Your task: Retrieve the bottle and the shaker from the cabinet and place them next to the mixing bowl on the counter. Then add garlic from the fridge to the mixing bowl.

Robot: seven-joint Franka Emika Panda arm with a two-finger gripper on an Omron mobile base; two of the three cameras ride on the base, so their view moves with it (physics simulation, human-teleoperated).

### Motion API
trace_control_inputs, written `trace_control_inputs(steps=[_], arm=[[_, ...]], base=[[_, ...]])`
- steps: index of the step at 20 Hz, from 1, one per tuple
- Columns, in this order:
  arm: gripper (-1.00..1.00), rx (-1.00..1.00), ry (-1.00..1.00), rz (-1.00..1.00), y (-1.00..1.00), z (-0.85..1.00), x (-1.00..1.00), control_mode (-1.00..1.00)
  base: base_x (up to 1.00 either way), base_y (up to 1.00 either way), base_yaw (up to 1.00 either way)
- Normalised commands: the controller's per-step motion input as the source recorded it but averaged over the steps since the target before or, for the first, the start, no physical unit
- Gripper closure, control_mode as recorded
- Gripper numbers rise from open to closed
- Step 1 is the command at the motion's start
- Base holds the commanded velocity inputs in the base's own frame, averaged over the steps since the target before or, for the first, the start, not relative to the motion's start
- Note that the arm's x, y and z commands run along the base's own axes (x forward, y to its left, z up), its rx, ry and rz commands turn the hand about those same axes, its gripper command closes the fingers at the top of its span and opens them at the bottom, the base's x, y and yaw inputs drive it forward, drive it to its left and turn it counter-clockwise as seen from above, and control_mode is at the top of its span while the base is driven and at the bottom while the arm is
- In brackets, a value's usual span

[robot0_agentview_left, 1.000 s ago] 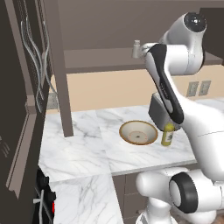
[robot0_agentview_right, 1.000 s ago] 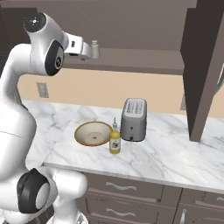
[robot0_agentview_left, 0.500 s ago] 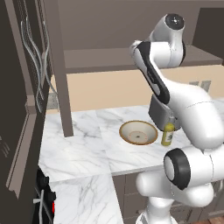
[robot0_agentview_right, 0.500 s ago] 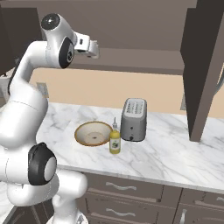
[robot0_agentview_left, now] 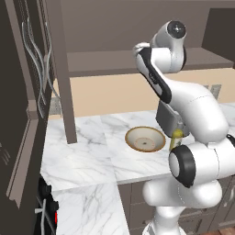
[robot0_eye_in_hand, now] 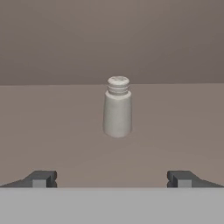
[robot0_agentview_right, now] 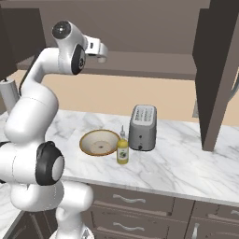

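A white robot arm (robot0_agentview_left: 183, 105) filled the frame's right; the mixing bowl (robot0_agentview_left: 145, 138) sat centre on the marble counter (robot0_agentview_left: 87, 151), the bottle (robot0_agentview_left: 176, 137) just right.

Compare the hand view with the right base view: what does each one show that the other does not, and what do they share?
Hand view alone: the shaker upright on the cabinet shelf, centred ahead of the open gripper.

Right base view alone: the bottle standing beside the bowl on the counter, and a toaster behind them.

Both: the cabinet's brown shelf, with the gripper at its level.
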Motion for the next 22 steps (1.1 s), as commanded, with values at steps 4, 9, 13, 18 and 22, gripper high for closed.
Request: trace_control_inputs(steps=[4,9,13,18,22], arm=[[-1.0,0.0,0.0,0.01,-0.17,0.0,0.11,-1.0],[-1.0,0.0,0.0,0.04,-0.06,-0.04,0.24,-1.0],[-1.0,0.0,0.02,0.04,0.0,-0.13,0.34,-1.0],[-1.0,0.0,0.01,0.01,0.0,-0.04,0.32,-1.0],[-1.0,0.0,0.01,0.0,0.0,-0.14,0.29,-1.0]], base=[[0.0,0.0,0.0],[0.0,0.0,0.0],[0.0,0.0,0.0],[0.0,0.0,0.0],[0.0,0.0,0.0]])
